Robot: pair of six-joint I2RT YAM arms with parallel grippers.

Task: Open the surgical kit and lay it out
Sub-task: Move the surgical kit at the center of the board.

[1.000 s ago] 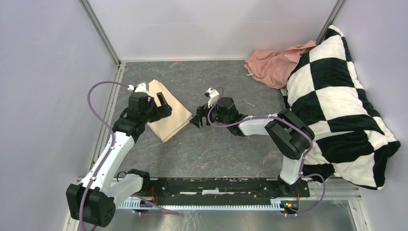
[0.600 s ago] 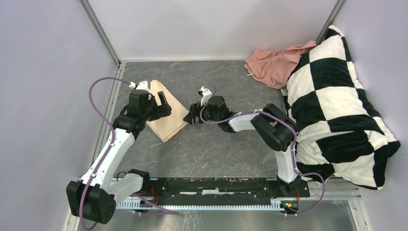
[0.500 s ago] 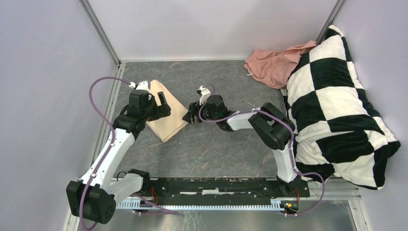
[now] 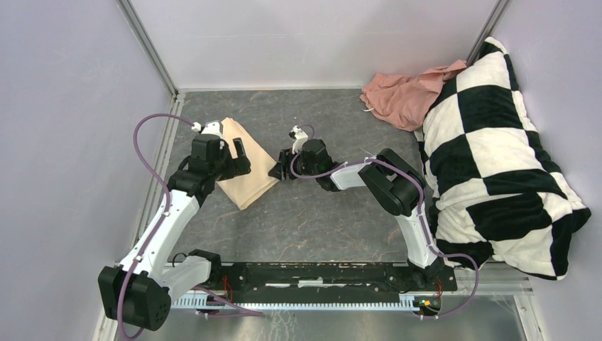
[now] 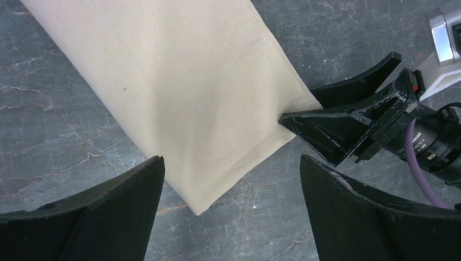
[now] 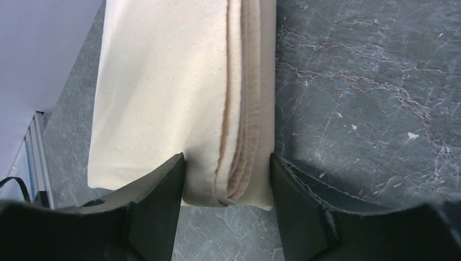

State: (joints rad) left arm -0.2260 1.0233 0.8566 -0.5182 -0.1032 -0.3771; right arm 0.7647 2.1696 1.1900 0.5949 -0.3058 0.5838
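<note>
The surgical kit is a folded beige cloth wrap (image 4: 245, 169) lying flat on the grey marbled table at the left. The steel tray and the instruments are hidden. My left gripper (image 4: 238, 155) is open and hovers over the wrap (image 5: 179, 81), its fingers (image 5: 108, 212) wide apart above the near corner. My right gripper (image 4: 282, 168) is open and low at the wrap's right edge. In the right wrist view its jaws (image 6: 225, 159) stand on either side of the layered folded edge (image 6: 244, 109), which fills the gap between them. The right gripper also shows in the left wrist view (image 5: 348, 109).
A crumpled pink cloth (image 4: 401, 92) lies at the back right against a large black-and-white chequered pillow (image 4: 497, 149) along the right side. Pale lavender walls enclose the table. A metal rail (image 4: 165, 142) runs along the left edge beside the wrap.
My right gripper has moved left across the table until its fingers straddle the wrap's right edge. The left gripper has stayed over the wrap.
</note>
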